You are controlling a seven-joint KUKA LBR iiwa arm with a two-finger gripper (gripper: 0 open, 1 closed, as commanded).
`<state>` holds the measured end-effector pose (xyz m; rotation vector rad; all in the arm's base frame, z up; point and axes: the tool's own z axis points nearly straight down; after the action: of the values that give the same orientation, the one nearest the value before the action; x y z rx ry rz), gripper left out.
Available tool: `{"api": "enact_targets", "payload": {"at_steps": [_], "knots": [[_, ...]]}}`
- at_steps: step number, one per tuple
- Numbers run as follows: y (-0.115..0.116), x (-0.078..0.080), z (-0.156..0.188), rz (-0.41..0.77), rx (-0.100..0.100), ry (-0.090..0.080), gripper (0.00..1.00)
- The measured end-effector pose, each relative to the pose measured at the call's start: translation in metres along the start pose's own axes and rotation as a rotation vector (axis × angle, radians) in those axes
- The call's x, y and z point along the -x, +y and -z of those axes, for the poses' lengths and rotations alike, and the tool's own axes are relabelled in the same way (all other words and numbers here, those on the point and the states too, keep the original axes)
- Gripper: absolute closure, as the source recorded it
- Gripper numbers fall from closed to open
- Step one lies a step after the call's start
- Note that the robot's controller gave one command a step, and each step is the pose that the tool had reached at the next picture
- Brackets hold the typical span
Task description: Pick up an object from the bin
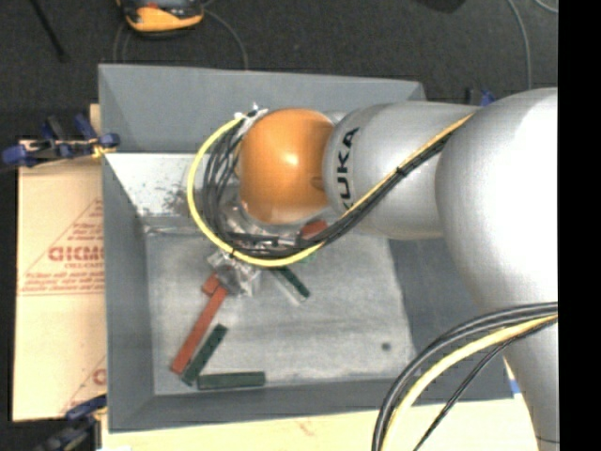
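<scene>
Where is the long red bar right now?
In the camera view, the long red bar lies slanted in the lower left of the bin, its upper end by the gripper, a dark green bar alongside.

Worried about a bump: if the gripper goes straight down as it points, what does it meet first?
Probably the upper end of the long red block, lying right below the gripper, though depth is unclear.

The grey metal bin [127,280] looks matt, its floor scuffed. The orange dome-shaped wrist cover [282,163] is glossy and smooth, the silver arm casing [404,177] satin. By the bin's near-left corner, a long red bar [199,332] and a dark green flat bar [230,380] look matt.
</scene>
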<state>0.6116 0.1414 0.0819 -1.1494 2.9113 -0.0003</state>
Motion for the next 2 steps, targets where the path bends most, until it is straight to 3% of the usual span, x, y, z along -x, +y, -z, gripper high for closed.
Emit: {"api": "enact_targets", "payload": {"at_steps": [1,2], "knots": [[0.0014,-0.001,-0.0018,-0.002,0.003,0.004,0.0],[0.0015,-0.0011,-0.0019,-0.002,0.004,0.005,0.0]]}}
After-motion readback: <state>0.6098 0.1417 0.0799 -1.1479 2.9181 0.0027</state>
